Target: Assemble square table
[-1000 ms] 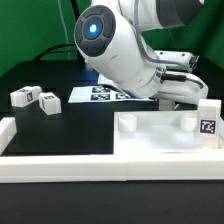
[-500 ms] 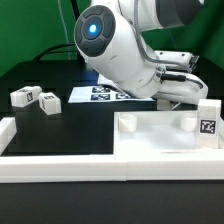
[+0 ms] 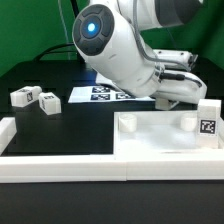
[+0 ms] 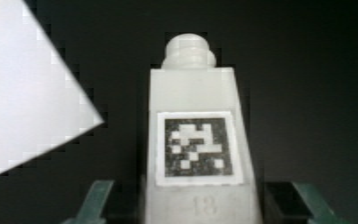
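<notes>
Running along the near edge of the panel (image 3: 160, 142) is the wall (image 3: 60, 166). One tagged leg (image 3: 207, 120) stands upright at the panel's near corner, on the exterior view's right. Behind the panel lies the marker board (image 3: 100, 93), with two loose legs (image 3: 22, 97) (image 3: 48, 102) farther off to the exterior view's left. The gripper (image 4: 202, 200) hangs low behind the panel, its fingers (image 4: 101, 200) clamped on a third leg (image 4: 201, 120).

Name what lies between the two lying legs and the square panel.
In the exterior view, only bare table separates those legs from the square panel; the marker board lies farther back.
</notes>
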Controlling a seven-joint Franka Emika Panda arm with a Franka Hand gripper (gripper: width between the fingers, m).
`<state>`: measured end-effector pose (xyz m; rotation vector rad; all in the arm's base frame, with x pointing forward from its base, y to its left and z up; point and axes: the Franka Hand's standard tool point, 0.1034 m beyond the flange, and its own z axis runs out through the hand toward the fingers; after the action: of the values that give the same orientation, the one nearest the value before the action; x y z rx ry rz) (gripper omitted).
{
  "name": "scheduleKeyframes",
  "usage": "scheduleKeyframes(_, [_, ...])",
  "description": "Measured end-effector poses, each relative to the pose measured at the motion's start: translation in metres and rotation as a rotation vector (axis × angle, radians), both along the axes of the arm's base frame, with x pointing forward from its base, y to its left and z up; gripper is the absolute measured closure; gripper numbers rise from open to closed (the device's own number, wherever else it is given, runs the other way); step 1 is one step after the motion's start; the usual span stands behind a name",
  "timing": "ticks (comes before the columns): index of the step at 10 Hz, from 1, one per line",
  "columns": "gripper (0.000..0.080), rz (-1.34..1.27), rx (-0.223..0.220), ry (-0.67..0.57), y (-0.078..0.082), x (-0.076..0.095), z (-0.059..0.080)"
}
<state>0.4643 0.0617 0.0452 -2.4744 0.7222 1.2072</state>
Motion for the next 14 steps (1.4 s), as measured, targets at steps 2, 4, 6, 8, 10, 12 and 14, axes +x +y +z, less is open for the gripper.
scheduleKeyframes(2, [0.0511,0.041,-0.017,-0.079,-0.015,0.032,0.049])
scheduleKeyframes(4, [0.0509,0.073,-0.039,-0.128,-0.01,0.04,0.074])
scheduleKeyframes(6, [0.0509,0.059,-0.084,-0.236,-0.007,0.048,0.072])
scheduleKeyframes(8, [0.0509,0.068,-0.134,-0.361,-0.017,0.066,0.077])
scheduleKeyframes(10, [0.0509,0.082,-0.188,-0.515,-0.036,0.119,0.105])
scheduleKeyframes(12, [0.0509,0.066,-0.245,-0.703,-0.041,0.155,0.128])
scheduleKeyframes(14, [0.0509,0.052,-0.292,-0.803,-0.036,0.153,0.122])
